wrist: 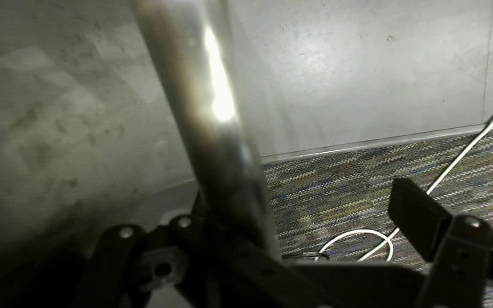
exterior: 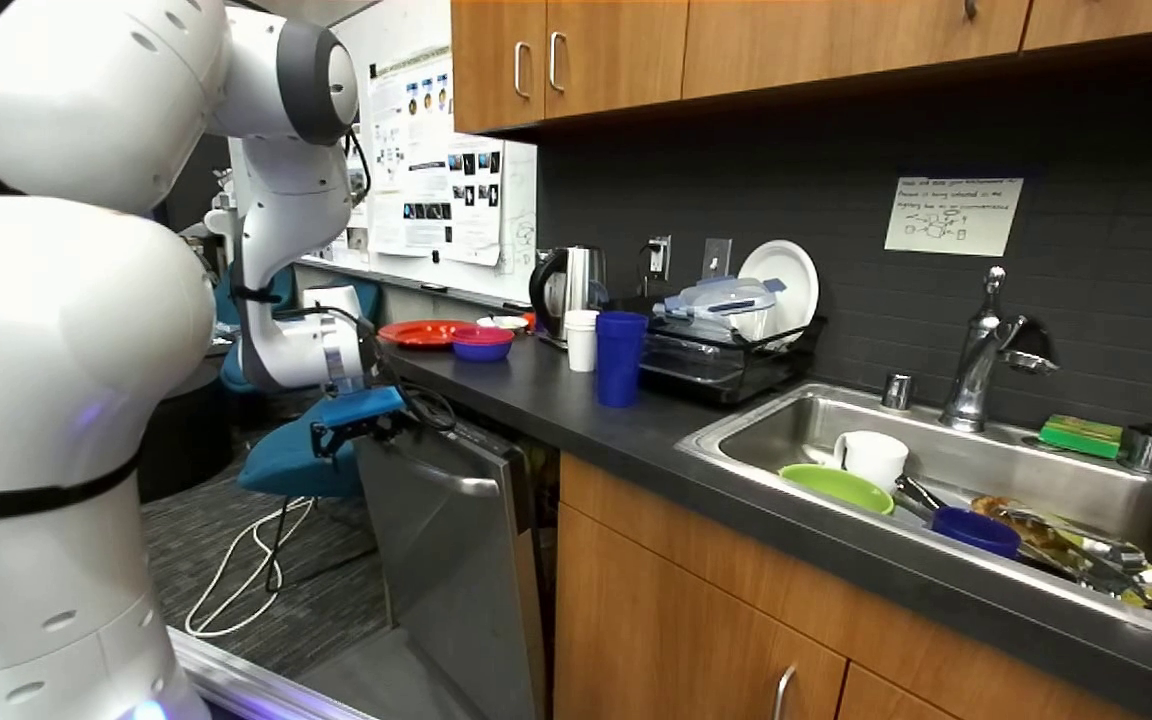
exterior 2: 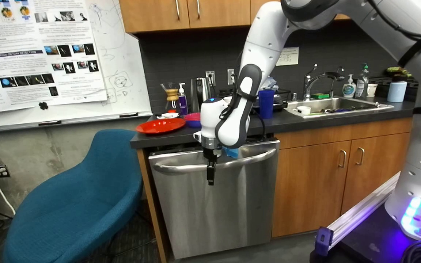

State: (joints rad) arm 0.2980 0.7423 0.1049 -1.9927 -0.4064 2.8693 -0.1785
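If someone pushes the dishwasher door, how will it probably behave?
The door probably swings rather than slides: its top leans out from the counter, and the gap narrows downward. It should feel stiff, since it looks like a broad metal panel. The handle is shiny and seems smooth, so a grip may slip along it.

Chair [exterior 2: 79,193] left of dishwasher [exterior 2: 239,204]; handle [exterior 2: 247,160] across its front; mug [exterior: 873,460] in sink [exterior: 816,418].
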